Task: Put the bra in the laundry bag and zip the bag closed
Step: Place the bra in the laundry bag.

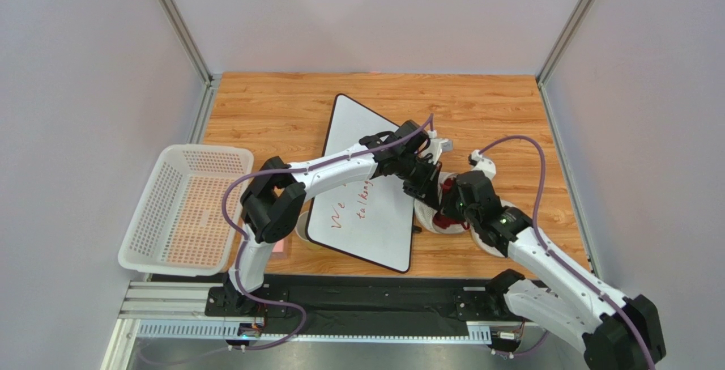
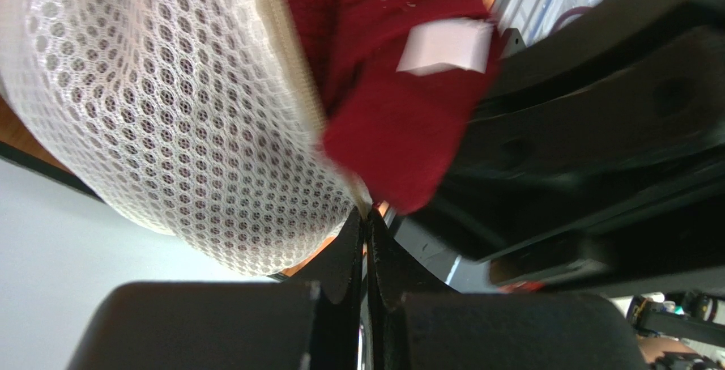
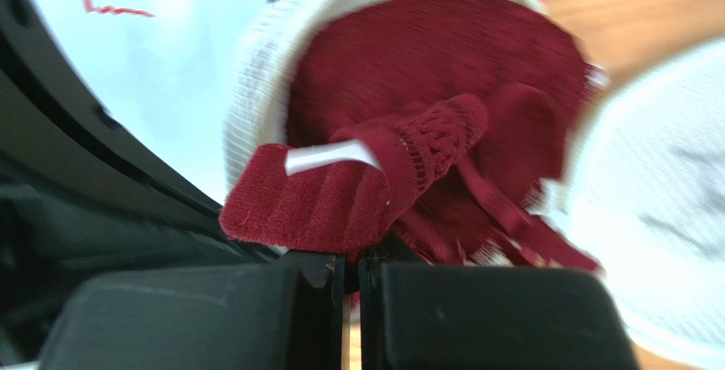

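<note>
The white mesh laundry bag (image 1: 428, 222) lies open on the table just right of the whiteboard, with the dark red bra (image 1: 445, 219) bunched in its mouth. In the left wrist view my left gripper (image 2: 368, 214) is shut on the bag's zipper rim, with the mesh wall (image 2: 170, 115) to the left and the bra (image 2: 391, 123) above. In the right wrist view my right gripper (image 3: 352, 257) is shut on the bra's band (image 3: 323, 200), which hangs out over the bag's rim (image 3: 255, 72). The bag's disc lid (image 3: 664, 208) lies open to the right. Both grippers, left (image 1: 423, 190) and right (image 1: 448, 205), meet at the bag.
A whiteboard (image 1: 366, 187) with red writing lies under the left arm, touching the bag's left side. A white perforated basket (image 1: 183, 208) stands at the left edge. Grey enclosure walls bound the wooden table (image 1: 510, 115) on three sides.
</note>
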`<state>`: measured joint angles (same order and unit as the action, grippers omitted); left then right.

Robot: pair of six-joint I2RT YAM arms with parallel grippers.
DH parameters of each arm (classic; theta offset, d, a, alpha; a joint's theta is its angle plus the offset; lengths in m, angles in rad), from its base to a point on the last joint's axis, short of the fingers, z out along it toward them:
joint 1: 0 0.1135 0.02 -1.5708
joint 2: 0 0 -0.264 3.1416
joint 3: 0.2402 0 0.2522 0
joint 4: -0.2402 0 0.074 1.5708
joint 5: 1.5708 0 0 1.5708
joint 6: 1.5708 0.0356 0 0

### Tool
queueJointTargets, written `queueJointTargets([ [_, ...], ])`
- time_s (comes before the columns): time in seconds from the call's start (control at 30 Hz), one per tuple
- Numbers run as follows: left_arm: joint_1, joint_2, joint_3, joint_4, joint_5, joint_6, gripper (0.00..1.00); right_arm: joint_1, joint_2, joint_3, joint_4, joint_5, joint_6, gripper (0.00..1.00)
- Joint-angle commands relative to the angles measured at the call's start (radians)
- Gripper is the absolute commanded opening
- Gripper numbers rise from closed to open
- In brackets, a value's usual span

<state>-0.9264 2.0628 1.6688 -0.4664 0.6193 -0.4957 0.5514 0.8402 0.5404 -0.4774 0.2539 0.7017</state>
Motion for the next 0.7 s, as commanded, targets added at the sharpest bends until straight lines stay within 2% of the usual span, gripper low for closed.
queueJointTargets([
  [0.0, -0.014, -0.044, 0.006, 0.032, 0.01, -0.01, 0.0, -0.033, 0.153, 0.0, 0.235, -0.154, -0.058, 0.0],
  [0.17, -0.014, -0.056, -0.003, 0.035, 0.014, -0.007, 0.0, -0.063, 0.263, -0.051, 0.289, -0.238, -0.03, 0.0],
  [0.37, -0.014, -0.052, -0.006, 0.048, 0.017, -0.015, 0.0, -0.148, 0.226, -0.083, 0.269, -0.343, -0.01, 0.02],
  [0.47, -0.012, -0.046, -0.001, 0.048, 0.016, -0.014, 0.0, -0.148, 0.169, -0.021, 0.146, -0.355, -0.027, 0.2],
  [0.5, -0.012, -0.046, -0.001, 0.049, 0.016, -0.014, 0.0, -0.15, 0.151, -0.005, 0.073, -0.355, -0.028, 0.32],
  [0.53, -0.009, -0.043, 0.0, 0.051, 0.014, -0.014, 0.0, -0.148, 0.136, 0.027, 0.033, -0.357, -0.03, 0.39],
  [0.6, -0.008, -0.04, 0.003, 0.052, 0.017, -0.015, 0.0, -0.148, 0.088, 0.056, -0.08, -0.357, -0.031, 0.49],
  [0.67, -0.002, -0.033, 0.009, 0.052, 0.022, -0.015, 0.0, -0.15, 0.045, 0.087, -0.148, -0.363, -0.024, 0.54],
])
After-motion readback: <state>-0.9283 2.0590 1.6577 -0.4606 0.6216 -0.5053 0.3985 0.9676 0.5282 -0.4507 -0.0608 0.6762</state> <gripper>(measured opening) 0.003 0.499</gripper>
